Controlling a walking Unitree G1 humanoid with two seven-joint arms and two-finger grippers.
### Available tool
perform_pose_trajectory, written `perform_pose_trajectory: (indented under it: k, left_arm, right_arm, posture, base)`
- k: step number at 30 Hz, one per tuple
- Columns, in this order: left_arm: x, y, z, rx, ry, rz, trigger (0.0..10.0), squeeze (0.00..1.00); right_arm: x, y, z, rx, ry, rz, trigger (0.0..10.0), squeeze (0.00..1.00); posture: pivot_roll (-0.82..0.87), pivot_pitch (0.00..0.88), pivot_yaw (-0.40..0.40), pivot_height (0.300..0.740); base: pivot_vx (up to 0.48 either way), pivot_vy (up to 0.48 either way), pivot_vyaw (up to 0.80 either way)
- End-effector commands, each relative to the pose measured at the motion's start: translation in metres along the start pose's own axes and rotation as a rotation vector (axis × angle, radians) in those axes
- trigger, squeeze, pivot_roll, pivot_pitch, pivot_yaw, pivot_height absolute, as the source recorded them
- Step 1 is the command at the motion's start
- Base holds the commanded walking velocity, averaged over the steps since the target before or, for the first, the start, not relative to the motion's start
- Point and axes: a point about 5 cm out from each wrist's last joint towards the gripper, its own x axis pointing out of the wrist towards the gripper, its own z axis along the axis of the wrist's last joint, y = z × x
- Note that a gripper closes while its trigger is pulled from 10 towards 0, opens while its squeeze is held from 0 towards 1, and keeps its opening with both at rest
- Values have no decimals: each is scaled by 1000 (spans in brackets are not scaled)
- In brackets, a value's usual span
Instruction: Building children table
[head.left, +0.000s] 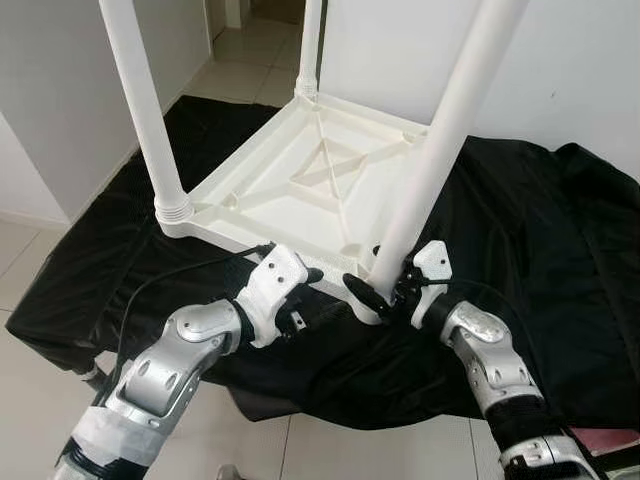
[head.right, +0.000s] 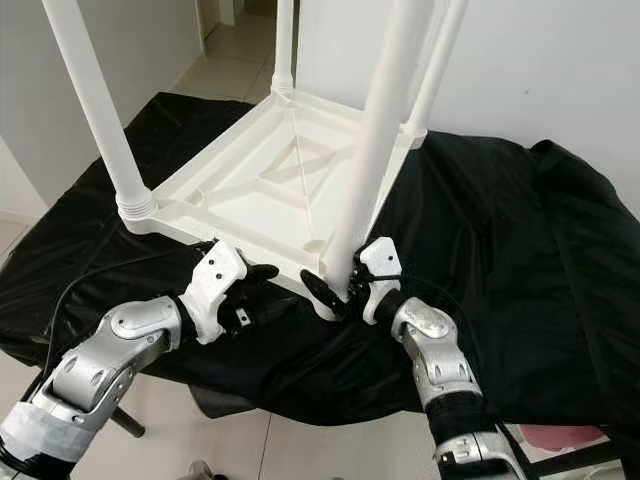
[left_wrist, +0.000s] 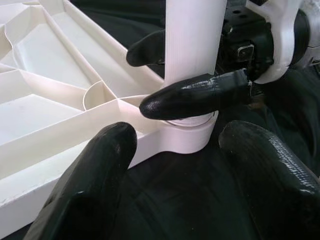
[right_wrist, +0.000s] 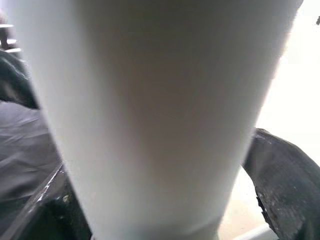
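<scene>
Far left: one white leg already seated in its corner socket, upright, ribbed collar at the base. Upside-down white tabletop lies on a black cloth over the desk, ribbed underside up. A rear leg stands at the far corner; the right eye view also shows a fourth leg up at the far right corner.

Left end effector sits just beside the near edge of the tabletop, left of the near-right corner, fingers spread, holding nothing. In the left wrist view its fingertips point at the corner socket with open cloth between them.

Near-right corner: near leg stands in the socket, long axis close to vertical and tilted a little to the right at the top. Right end effector is open around the base of this leg just above the socket, one black finger across the front, the other behind. Right wrist view has the leg close up between the fingers.

Key relation: leg axis runs up and away from the right end effector, socket directly below the fingers. Right arm has not closed on the leg; the left is close by but apart. Likely step is seating or twisting the leg home; whether it is fully seated can't be told.
</scene>
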Motion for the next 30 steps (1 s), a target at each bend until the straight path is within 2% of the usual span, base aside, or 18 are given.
perform_pose_trajectory:
  k: [1, 2, 3, 19, 20, 25, 27, 30]
  left_arm:
    - [1, -3, -2, 8, 14, -58, 10000, 0]
    - [1, -3, -2, 8, 14, -58, 10000, 0]
    - [1, -3, -1, 9, 12, -55, 10000, 0]
    - [6, 1, -2, 11, 1, -17, 10000, 0]
    - [5, 2, -2, 13, 2, -8, 10000, 0]
    - [3, 4, -8, 6, 15, 4, 10000, 0]
    - [5, 3, -5, 0, 7, 0, 10000, 0]
    - [5, 2, -6, 0, 7, -5, 10000, 0]
  right_arm:
    - [1, 0, -4, -12, 26, 22, 7255, 0]
    - [1, 0, -4, -12, 26, 22, 7255, 0]
    - [1, -1, -5, -12, 29, 26, 0, 0]
    - [0, -6, -11, -19, 34, 30, 0, 0]
    - [-2, -7, -11, -10, 33, 21, 10000, 0]
    - [-6, -6, -12, 0, 26, 7, 10000, 0]
    - [-10, -4, -12, 13, 0, -48, 10000, 0]
    - [-11, -3, -13, 21, -5, -65, 10000, 0]
  posture:
    - [24, 51, -39, 740]
    - [24, 51, -39, 740]
    - [24, 46, -37, 740]
    - [27, 28, -58, 740]
    - [21, 31, -66, 740]
    - [15, 26, -64, 740]
    - [18, 26, -57, 740]
    - [14, 30, -57, 740]
  base:
    - [0, 0, 0]
    - [0, 0, 0]
    - [0, 0, 0]
    - [0, 0, 0]
    - [0, 0, 0]
    - [0, 0, 0]
    - [0, 0, 0]
    - [0, 0, 0]
